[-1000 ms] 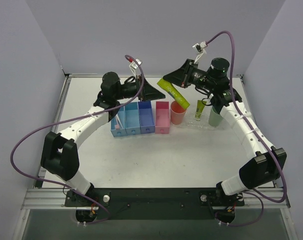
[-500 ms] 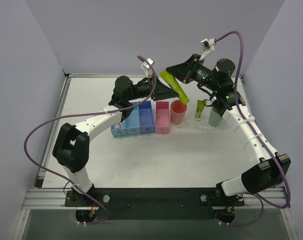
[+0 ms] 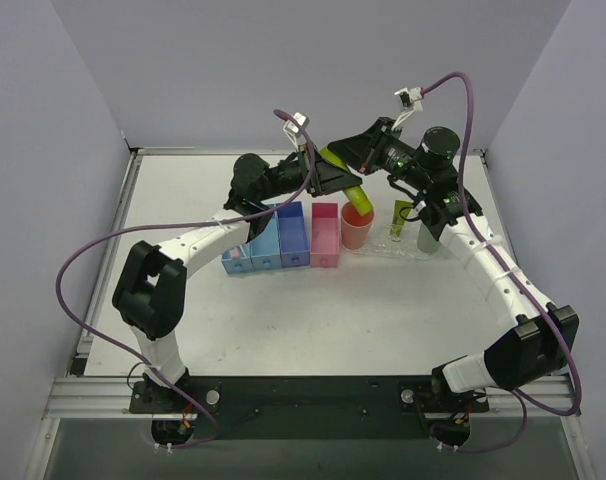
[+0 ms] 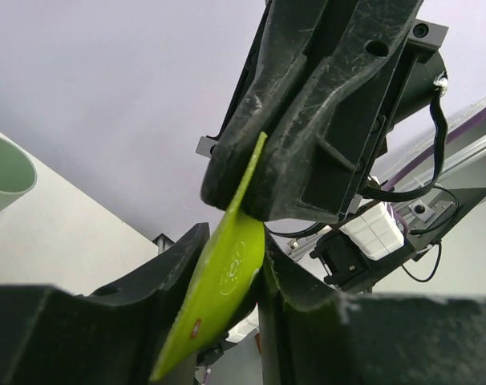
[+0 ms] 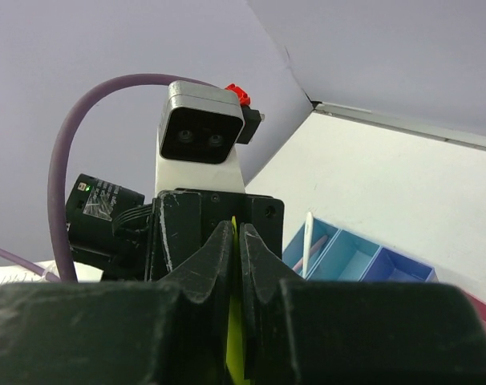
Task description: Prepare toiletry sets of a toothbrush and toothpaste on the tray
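Observation:
A lime-yellow toothpaste tube point(image 3: 344, 176) hangs in the air above the orange cup point(image 3: 357, 227), held from both sides. My right gripper point(image 3: 355, 157) is shut on its flat crimped end, seen as a thin yellow edge point(image 5: 233, 321) in the right wrist view between my fingertips point(image 5: 235, 234). My left gripper point(image 3: 330, 180) is closed around the tube's body point(image 4: 227, 277). A second tube point(image 3: 400, 216) stands on the clear tray point(image 3: 383, 250). The white toothbrush point(image 3: 241, 243) lies in the leftmost blue bin and also shows in the right wrist view point(image 5: 307, 241).
Blue bins point(image 3: 268, 240) and a pink box point(image 3: 325, 235) stand in a row left of the orange cup. A pale green cup point(image 3: 430, 233) stands at the tray's right end and shows in the left wrist view point(image 4: 2, 180).
My left gripper swung right from over the blue bins to the tube and took hold of its body. My right gripper kept hold of the tube and shifted slightly.

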